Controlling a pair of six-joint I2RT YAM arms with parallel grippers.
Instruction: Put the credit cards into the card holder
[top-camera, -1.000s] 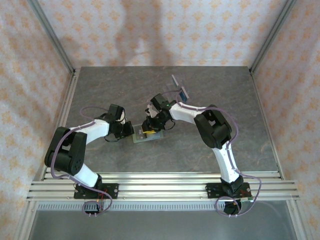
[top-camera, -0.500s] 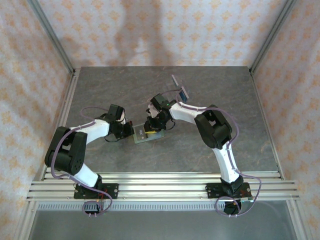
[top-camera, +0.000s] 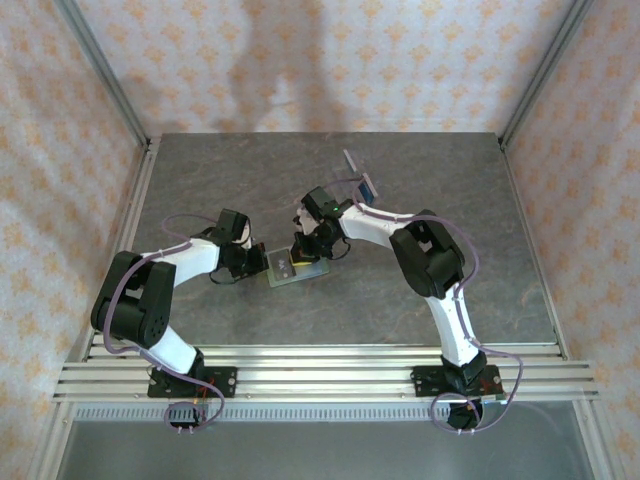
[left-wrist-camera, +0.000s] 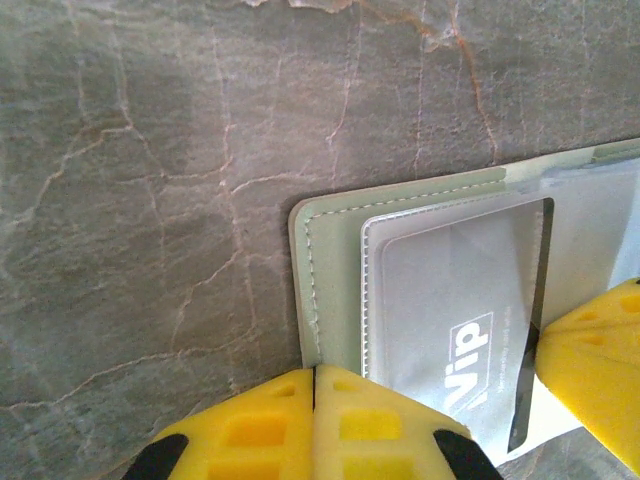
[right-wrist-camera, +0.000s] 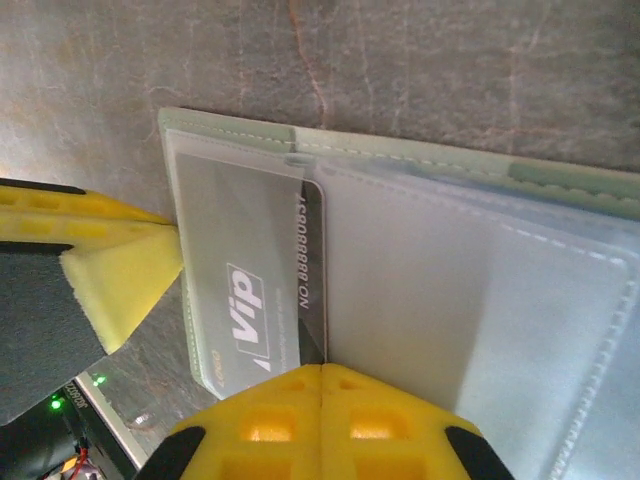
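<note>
Two pairs of yellow fingers meet at the card holder (top-camera: 290, 270), which lies open and flat on the grey marbled desk (top-camera: 450, 200), near its middle and between the two arms. From above, the left fingers (top-camera: 257, 263) sit at the holder's left end. The right fingers (top-camera: 300, 251) come down on it from the far side, close to the left pair.

Through the left wrist camera, the left fingers (left-wrist-camera: 313, 395) are pressed together. Their pads meet in a single seam with nothing between them, and their tips lie over the near edge of the sage-green card holder (left-wrist-camera: 325, 260). A card (left-wrist-camera: 470, 320) with a pale "Vip" mark lies in the holder's clear pocket (left-wrist-camera: 400, 250), greyed by the plastic over it, with a dark strip along one edge. One of the right fingers (left-wrist-camera: 600, 340) sits just beside that dark strip.

Through the right wrist camera, the right fingers (right-wrist-camera: 320, 395) are likewise pressed together and pinch nothing. Their tips are at the long edge of the card (right-wrist-camera: 255, 290), where it borders the neighbouring pale pocket (right-wrist-camera: 470, 300). One of the left fingers (right-wrist-camera: 120, 285) sits at the holder's end, by the pocket holding the card.

Farther back on the desk a bluish card (top-camera: 368, 186) stands tilted, just beside the right arm and well apart from the holder.
</note>
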